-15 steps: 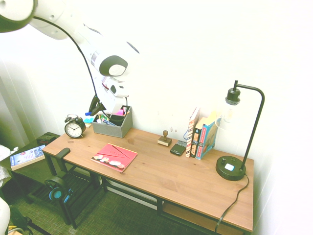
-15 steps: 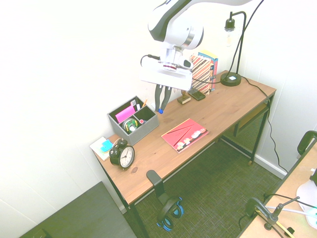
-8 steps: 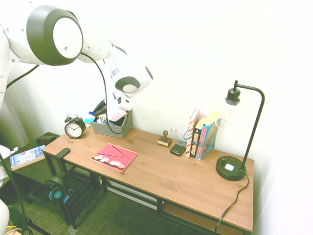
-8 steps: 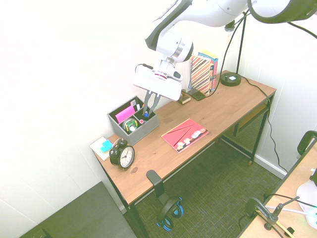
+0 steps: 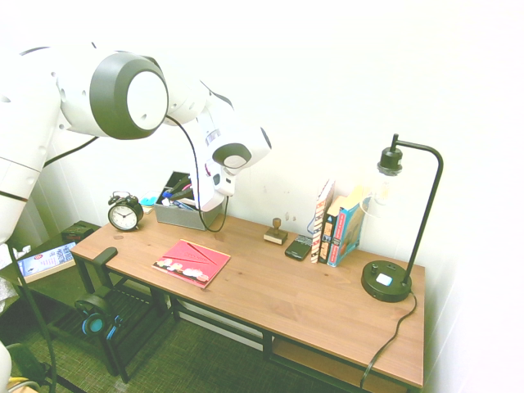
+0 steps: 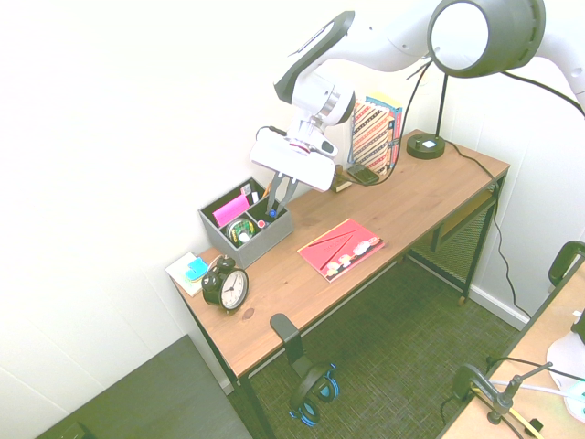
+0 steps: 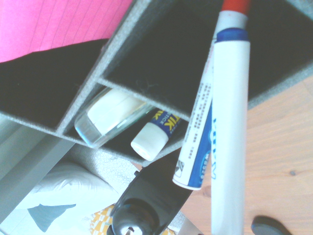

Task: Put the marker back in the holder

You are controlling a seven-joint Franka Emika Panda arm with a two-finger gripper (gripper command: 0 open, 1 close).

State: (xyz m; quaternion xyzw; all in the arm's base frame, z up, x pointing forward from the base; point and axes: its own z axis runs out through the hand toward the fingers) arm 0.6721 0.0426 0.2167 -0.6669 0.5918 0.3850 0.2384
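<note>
"When you looked from the second outside view, where was the marker [image 6: 272,213]?"

"It was in the robot's hand [image 6: 276,207]. The two fingers were closed on it, and its blue end poked out. That end was at the three o'clock side of the grey holder [image 6: 260,243], over the open part. I could not tell how deep it went."

"What else was in the holder?"

"Pink paper [image 6: 231,210] stood toward eleven o'clock from its middle. The close view from the wrist showed a glue stick [image 7: 152,137] in a small slot, next to a clear thing with white in it [image 7: 110,115]. It also showed a marker with a red end [image 7: 200,117] just beside the white one."

"And what was around the holder?"

"In that same outside view, the black clock [image 6: 226,283] was near it, toward seven o'clock. The red book [image 6: 341,249] lay flat on the table [image 6: 384,219], toward four o'clock. The lamp [image 6: 426,145] was well apart, toward two o'clock."
</note>
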